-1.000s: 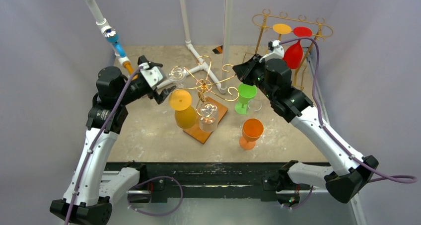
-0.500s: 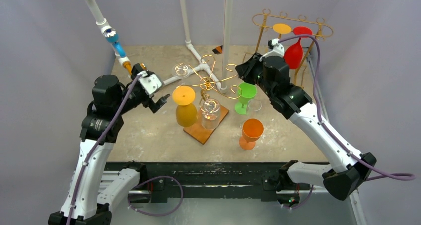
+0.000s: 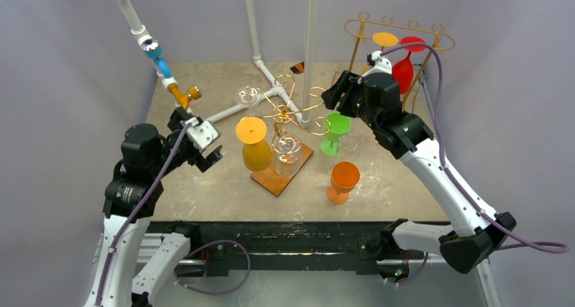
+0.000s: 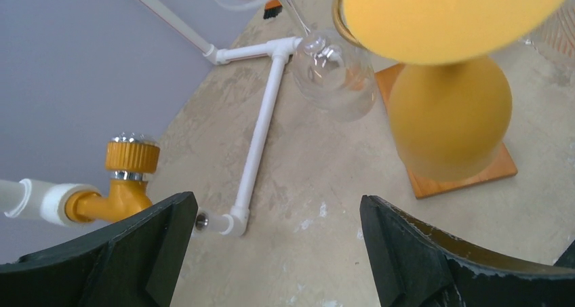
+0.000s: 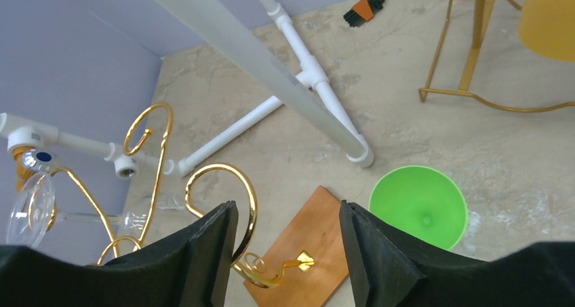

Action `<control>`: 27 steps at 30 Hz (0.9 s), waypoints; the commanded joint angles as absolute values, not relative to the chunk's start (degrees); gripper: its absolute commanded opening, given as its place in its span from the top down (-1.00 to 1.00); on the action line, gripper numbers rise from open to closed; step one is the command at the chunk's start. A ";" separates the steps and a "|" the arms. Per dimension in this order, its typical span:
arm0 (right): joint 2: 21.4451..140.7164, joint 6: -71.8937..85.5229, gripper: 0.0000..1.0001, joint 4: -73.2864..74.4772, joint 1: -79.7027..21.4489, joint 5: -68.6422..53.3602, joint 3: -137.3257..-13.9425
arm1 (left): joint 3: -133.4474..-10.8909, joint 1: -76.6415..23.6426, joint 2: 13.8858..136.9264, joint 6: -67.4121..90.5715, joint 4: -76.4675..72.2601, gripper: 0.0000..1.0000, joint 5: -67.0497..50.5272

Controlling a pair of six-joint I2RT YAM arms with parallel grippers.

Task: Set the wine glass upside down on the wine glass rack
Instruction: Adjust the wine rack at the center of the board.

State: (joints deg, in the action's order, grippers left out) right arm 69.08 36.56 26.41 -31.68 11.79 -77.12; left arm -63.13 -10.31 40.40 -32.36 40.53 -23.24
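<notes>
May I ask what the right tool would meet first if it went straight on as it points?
Most likely the gold curl of the spiral rack, just ahead of the right tool; the wooden base lies behind, though depth is unclear.

Two matching arms, left arm (image 3: 122, 234) and right arm (image 3: 441, 178): white shell links, black joint housings, black blocks at the bases. Loose purple cable (image 3: 434, 90) down each one from wrist to base, plus a small white camera block (image 3: 201, 134) at each wrist. Matte black left claw (image 4: 274, 212) and right claw (image 5: 286, 212), thick wedge-shaped fingers (image 4: 420, 266), pale scuffing along one finger edge of the left.
</notes>
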 commanded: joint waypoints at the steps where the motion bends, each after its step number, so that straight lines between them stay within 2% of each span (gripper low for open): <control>1: 67.59 32.28 -0.32 31.11 -29.54 11.05 -82.15 | -60.31 -10.55 35.92 -37.24 45.81 -0.99 -19.69; 5: 68.13 30.63 -0.38 32.35 -28.95 11.51 -84.73 | -60.33 -10.55 35.05 -41.25 51.28 -0.81 -20.63; 8: 68.99 30.01 -0.36 31.40 -28.70 10.65 -85.71 | -60.88 -10.55 34.90 -46.43 56.84 -0.45 -26.19; 10: 69.96 29.82 -0.33 30.52 -28.67 9.24 -86.26 | -60.67 -10.55 34.76 -54.34 63.65 -0.14 -33.67; 12: 71.42 29.59 -0.33 30.09 -28.67 7.54 -87.25 | -60.17 -10.55 34.89 -62.44 70.10 0.05 -38.55; 15: 73.24 29.19 -0.31 29.54 -28.71 5.54 -88.11 | -57.93 -10.46 35.15 -70.13 73.42 0.10 -43.36; 19: 74.23 28.93 -0.31 28.39 -28.67 3.87 -87.85 | -54.80 -9.97 35.23 -92.49 81.73 0.14 -44.62; 23: 75.10 28.91 -0.31 27.60 -28.65 3.10 -87.54 | -47.42 -9.67 29.71 -112.96 82.09 0.16 -45.68; 27: 75.17 28.99 -0.31 26.92 -28.70 2.95 -86.98 | -39.10 -9.73 29.21 -137.40 82.11 0.00 -48.35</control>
